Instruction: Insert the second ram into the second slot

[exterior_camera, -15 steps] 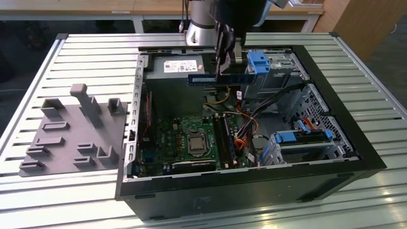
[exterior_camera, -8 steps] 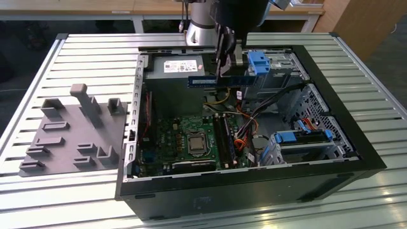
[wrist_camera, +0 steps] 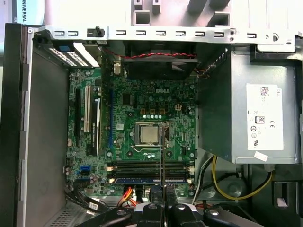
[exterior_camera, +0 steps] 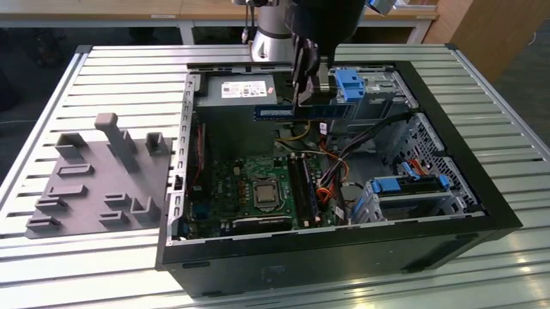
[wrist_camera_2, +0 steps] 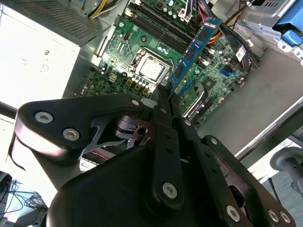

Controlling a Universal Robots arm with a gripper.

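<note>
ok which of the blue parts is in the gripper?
The second ram: thin dark-blue stick clamped in the gripper over the open case. The chunky bright-blue drive-bay tabs are mounted in the case, untouched.

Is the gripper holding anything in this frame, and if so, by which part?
Yes. The gripper is shut on the second ram, pinching its upper long edge roughly at mid-length, as the exterior view shows.

The exterior view looks down at an angle on the open black metal computer case (exterior_camera: 344, 257) from farther off; both wrist views hang closer above it, sharing its green motherboard (wrist_camera: 128, 90) — the second apparently tilted.
</note>
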